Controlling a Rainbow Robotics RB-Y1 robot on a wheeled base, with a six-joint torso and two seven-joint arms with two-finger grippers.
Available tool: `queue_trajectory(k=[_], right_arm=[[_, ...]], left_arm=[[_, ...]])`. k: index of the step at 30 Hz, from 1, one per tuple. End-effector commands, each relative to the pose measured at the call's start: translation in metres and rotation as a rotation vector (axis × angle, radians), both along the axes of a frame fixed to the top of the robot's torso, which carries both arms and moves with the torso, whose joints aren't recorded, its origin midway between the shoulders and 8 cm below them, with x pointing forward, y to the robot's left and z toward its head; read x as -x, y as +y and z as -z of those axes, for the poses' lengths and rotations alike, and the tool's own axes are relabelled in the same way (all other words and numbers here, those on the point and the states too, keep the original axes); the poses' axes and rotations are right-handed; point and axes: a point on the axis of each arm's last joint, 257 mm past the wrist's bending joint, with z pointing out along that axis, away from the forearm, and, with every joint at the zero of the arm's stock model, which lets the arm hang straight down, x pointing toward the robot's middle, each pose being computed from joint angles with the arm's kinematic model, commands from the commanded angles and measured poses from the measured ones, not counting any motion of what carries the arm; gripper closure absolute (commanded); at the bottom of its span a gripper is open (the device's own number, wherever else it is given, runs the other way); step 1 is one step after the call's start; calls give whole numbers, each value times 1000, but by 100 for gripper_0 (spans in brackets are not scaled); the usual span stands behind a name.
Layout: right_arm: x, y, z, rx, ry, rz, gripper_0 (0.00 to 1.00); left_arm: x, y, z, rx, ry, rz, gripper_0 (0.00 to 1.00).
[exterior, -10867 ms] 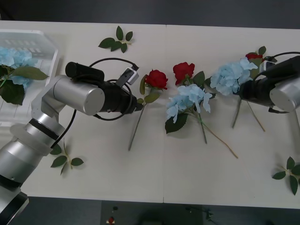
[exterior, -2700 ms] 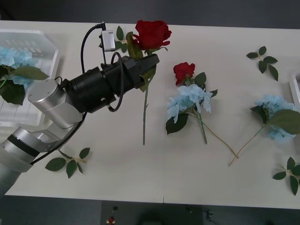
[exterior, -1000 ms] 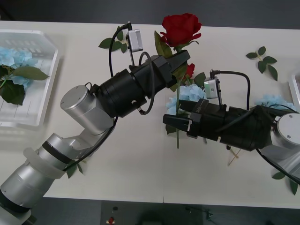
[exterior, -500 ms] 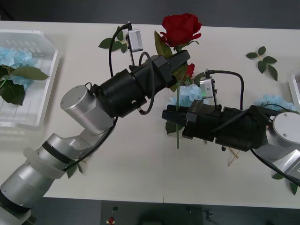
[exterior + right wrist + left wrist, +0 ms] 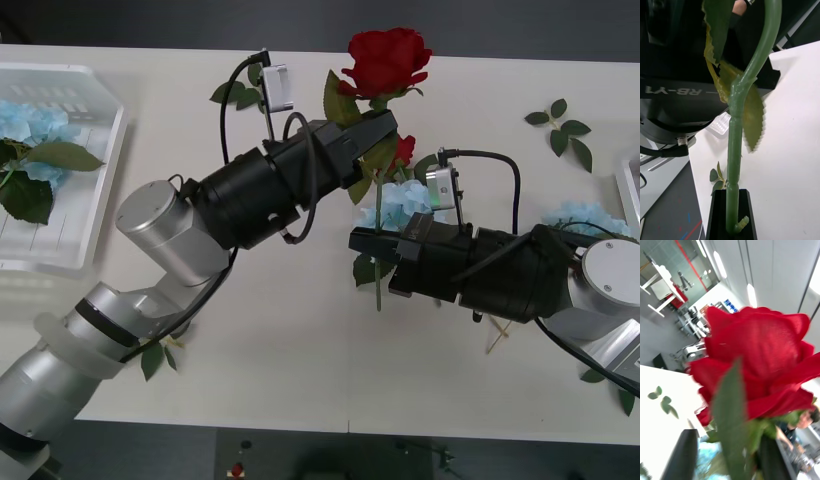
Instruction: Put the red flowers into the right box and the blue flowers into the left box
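A red flower (image 5: pixel 385 58) stands upright above the table, its bloom filling the left wrist view (image 5: pixel 760 352). My left gripper (image 5: pixel 362 132) sits just below the bloom, and its black fingers (image 5: pixel 683 455) stand apart on either side of the stem, open. Lower down, my right gripper (image 5: pixel 368 243) is shut on the stem (image 5: pixel 733 150). A second red flower (image 5: pixel 403 150) and a blue flower (image 5: pixel 405 200) lie on the table behind the arms. Another blue flower (image 5: pixel 590 215) lies far right. The left box (image 5: pixel 95 180) holds blue flowers (image 5: pixel 25 120). A sliver of the right box (image 5: pixel 630 190) shows at the right edge.
Loose green leaf sprigs lie at the back right (image 5: pixel 565 125), back middle (image 5: pixel 232 92), front left (image 5: pixel 152 358) and front right (image 5: pixel 615 375). Both arms cross over the middle of the white table (image 5: pixel 300 380).
My left arm has drawn back a little to the left while the rose stayed in place. The right gripper keeps its hold on the stem.
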Motion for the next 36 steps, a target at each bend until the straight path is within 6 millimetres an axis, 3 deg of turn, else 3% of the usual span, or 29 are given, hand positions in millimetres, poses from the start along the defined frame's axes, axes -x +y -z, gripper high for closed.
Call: queue_trajectory(k=[1, 6, 10, 15, 19, 21, 22, 24, 25, 27, 30, 32, 36], right_arm=[[-1, 4, -17, -31, -1, -10, 100], [-6, -4, -17, -15, 1, 8, 100], [-25, -42, -17, 45, 49, 70, 100], [-51, -133, -18, 194, 165, 211, 100], [-63, -243, -18, 380, 301, 348, 100], [-62, -308, -15, 496, 368, 430, 100], [-63, -326, -15, 526, 380, 460, 100], [-65, -391, -19, 667, 367, 563, 100], [-65, -407, -19, 700, 369, 588, 100], [-61, -460, -21, 767, 402, 676, 100], [-51, -518, -17, 826, 455, 773, 100], [-47, -536, -13, 858, 466, 802, 100], [-32, -579, -5, 928, 500, 878, 100]], left_arm=[[5, 30, -22, -44, -50, 44, 0], [19, 80, -10, -113, -59, 99, 0], [32, 127, -1, -208, -83, 130, 0], [44, 186, 9, -351, -92, 153, 0], [36, 243, 22, -537, -113, 142, 0], [26, 267, 23, -637, -140, 116, 0], [23, 273, 25, -661, -144, 110, 0], [14, 290, 30, -740, -157, 82, 0], [13, 294, 33, -763, -161, 74, 0], [6, 308, 46, -849, -164, 43, 0], [-2, 322, 69, -943, -171, -6, 0], [-3, 322, 76, -958, -179, -30, 0], [10, 286, 88, -913, -203, -54, 0]])
